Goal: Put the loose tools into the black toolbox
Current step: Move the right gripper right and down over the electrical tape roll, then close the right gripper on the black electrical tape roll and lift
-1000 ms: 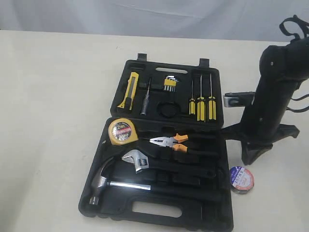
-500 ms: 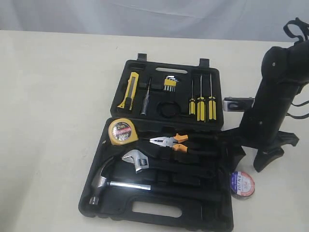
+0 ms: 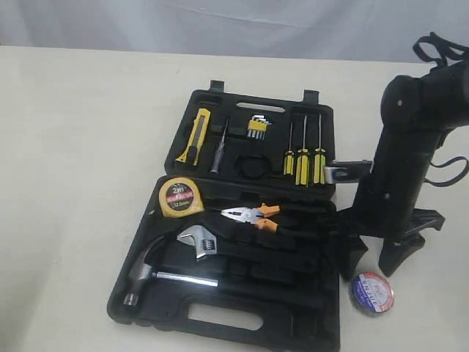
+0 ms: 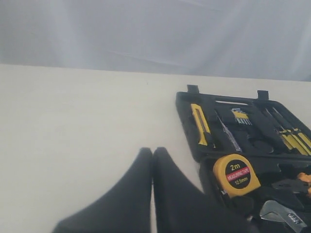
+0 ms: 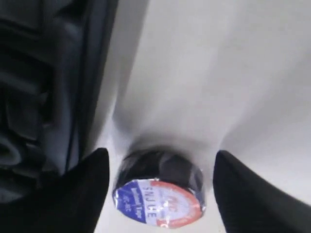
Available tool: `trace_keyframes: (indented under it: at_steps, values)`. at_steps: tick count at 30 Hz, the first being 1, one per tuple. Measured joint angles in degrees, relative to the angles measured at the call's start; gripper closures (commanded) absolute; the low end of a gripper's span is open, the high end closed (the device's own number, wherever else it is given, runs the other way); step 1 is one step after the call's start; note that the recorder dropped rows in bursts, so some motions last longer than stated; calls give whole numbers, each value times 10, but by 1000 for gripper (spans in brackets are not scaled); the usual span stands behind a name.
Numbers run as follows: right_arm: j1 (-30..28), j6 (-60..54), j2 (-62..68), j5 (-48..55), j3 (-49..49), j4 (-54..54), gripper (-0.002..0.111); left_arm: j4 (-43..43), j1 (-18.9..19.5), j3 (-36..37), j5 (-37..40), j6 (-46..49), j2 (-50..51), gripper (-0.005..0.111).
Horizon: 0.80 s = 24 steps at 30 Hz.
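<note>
The black toolbox point(image 3: 220, 317) lies open. Its recesses hold the yellow tape measure point(image 3: 181, 197), the orange-handled pliers point(image 3: 253, 216) and the yellow-black utility knife point(image 3: 193, 136). The black tape roll point(image 3: 371, 293), with its blue-red-white label, rests on the table just right of the box. My right gripper point(image 3: 374, 268) stands open over it, one finger on each side and neither touching; in the right wrist view the tape roll point(image 5: 160, 191) sits between the tips of the right gripper point(image 5: 161, 155). My left gripper point(image 4: 152, 153) is shut and empty, left of the tape measure point(image 4: 236, 174).
A steel hammer point(image 3: 146, 275) and an adjustable wrench point(image 3: 201, 242) fill the lower half of the box. Three screwdrivers point(image 3: 302, 163) and hex keys point(image 3: 257, 126) sit in the lid. The box wall point(image 5: 58, 97) runs close beside one right finger. A metal bracket point(image 3: 344, 173) juts from the right arm.
The right gripper opened and came toward the front to straddle the tape roll. The toolbox slid a little to the left, and the roll shifted slightly toward the front.
</note>
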Motion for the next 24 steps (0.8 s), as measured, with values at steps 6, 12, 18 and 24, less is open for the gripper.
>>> trace_keyframes:
  at_steps: [6,12,18,24]
  values:
    - [33,19,0,0,0,-20,48,0,0,0,0,0,0,107]
    - [49,57,0,-2,0,-53,48,0,0,0,0,0,0,107]
    - [49,66,0,3,23,-64,48,0,0,0,0,0,0,107]
    - [49,71,0,10,33,-68,48,0,0,0,0,0,0,107]
